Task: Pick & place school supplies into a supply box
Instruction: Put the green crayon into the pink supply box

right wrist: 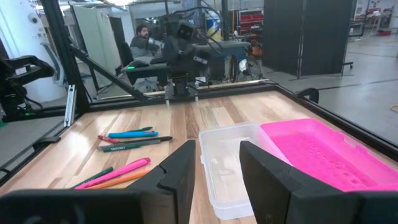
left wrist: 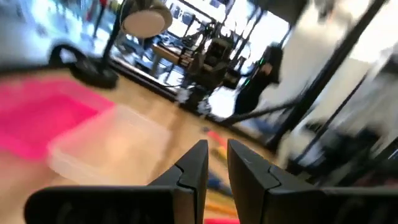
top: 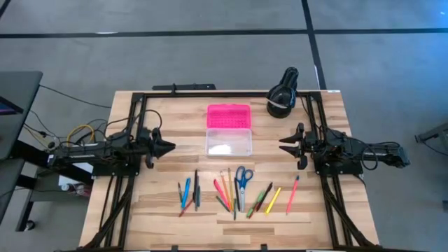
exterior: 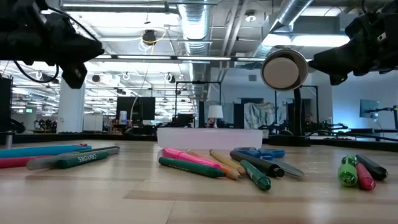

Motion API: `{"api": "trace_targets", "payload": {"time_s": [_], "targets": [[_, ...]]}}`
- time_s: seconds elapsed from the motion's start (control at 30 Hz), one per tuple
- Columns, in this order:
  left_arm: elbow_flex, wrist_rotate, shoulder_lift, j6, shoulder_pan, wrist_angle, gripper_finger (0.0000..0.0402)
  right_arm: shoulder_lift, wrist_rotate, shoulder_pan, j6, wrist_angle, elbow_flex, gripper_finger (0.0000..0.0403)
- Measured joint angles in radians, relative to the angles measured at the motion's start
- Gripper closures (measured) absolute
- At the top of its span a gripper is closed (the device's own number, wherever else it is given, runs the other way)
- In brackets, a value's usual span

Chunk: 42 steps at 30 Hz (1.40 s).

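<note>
Both arms hover apart: left gripper (top: 170,146) with jaws nearly together, empty; right gripper (top: 283,145) with jaws spread, empty. The supply box (top: 228,129) lies open mid-worktop (top: 329,122), the pens and scissors (top: 242,178) in a row nearer the front edge. They're light, stiff, probably prone to roll; pinch each mid-shaft, I'd say.

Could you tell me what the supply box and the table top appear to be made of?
Supply box: plastic, apparently; glossy opaque pink lid, translucent clear base showing the table through it. Table top: wood, seemingly butcher-block; pale planks with visible grain and seams, smooth satin finish.
</note>
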State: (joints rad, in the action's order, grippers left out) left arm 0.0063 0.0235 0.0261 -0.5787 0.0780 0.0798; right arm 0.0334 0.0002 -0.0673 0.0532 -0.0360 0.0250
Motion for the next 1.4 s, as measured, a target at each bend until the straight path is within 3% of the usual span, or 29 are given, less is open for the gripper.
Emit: {"api": "trace_targets", "payload": {"time_s": [0.2,0.43,0.6,0.77,0.97,1.1,1.23,1.4], "targets": [[0.000,-0.075,0.000,-0.206,0.000,-0.001,0.0347,0.000,0.078,-0.021,-0.063,0.070,-0.006,0.0282],[0.000,-0.162,0.000,-0.304,0.000,0.032,0.0347,-0.003,0.079,-0.018,0.454,0.301,-0.004,0.0282],[0.000,-0.223,0.000,-0.304,0.000,0.037,0.0347,-0.003,0.133,-0.020,0.661,0.449,-0.003,0.0282],[0.000,-0.217,0.000,-0.305,0.000,-0.013,0.0347,-0.003,0.218,-0.020,0.680,0.527,-0.001,0.0282],[0.000,-0.178,0.000,-0.266,0.000,-0.020,0.0347,0.003,0.235,-0.020,0.612,0.513,-0.001,0.0282],[0.000,-0.179,0.000,-0.460,0.000,-0.011,0.0347,0.007,0.224,-0.020,0.744,0.505,-0.001,0.0282],[0.000,-0.161,0.000,-0.433,0.000,0.135,0.0347,0.007,0.090,0.001,0.759,0.526,-0.001,0.0282],[0.034,-0.132,0.001,-0.276,0.000,0.340,0.0347,0.007,0.076,0.053,0.687,0.541,0.023,0.0282]]}}
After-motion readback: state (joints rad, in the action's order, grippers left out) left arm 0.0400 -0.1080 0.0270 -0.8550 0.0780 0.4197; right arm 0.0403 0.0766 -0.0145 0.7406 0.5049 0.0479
